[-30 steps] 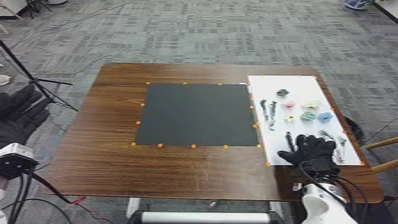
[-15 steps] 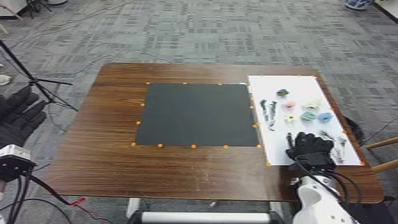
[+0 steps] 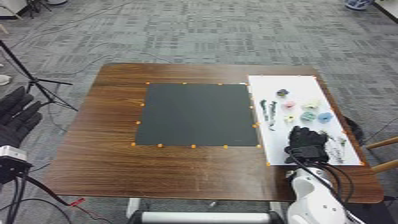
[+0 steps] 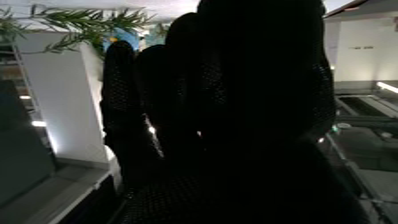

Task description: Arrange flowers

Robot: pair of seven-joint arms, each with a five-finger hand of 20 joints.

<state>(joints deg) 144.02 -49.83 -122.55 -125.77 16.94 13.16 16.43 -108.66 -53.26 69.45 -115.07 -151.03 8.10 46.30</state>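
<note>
Lower right, we see the right robot hand [image 3: 307,139], fingers curled, closing; beyond, flowers [image 3: 324,117] lie singly, probably for easy picking.

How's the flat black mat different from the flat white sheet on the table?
The black mat is almost square, but the white sheet is a long, narrow shape. The black mat lies nearer the middle of the brown wooden table; the white sheet lies along its right side. Both lie flat, with little orange marks around their edges.
</note>
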